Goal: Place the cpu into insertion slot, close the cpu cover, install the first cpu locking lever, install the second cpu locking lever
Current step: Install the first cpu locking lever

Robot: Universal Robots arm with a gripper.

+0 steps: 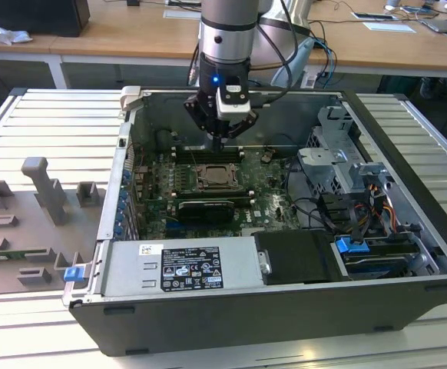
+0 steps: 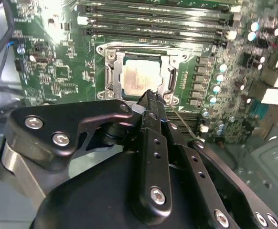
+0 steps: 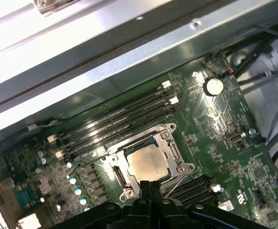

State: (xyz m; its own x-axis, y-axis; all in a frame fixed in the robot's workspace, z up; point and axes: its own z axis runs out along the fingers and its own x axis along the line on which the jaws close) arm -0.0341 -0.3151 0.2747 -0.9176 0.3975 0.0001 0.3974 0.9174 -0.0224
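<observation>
1. Exterior view's left: grey moulded fixtures sit on the bench, right beside the open computer case.
2. Inside the case's near wall is a silver power supply. A black card lies between it and the socket.
3. Centre: the insertion slot on the green board. The cpu is seated in it, and the cpu cover lies flat around its pale top.
4. The hand hangs low at the slot's edge, fingertips pressed together with nothing seen between them.
5. A thin lever rod angles off a socket corner just beside the tips (contact unclear).
6. Long black memory slots run alongside the slot.
7. Exterior view's right: a metal drive cage, tangled cables and a blue tab.
</observation>
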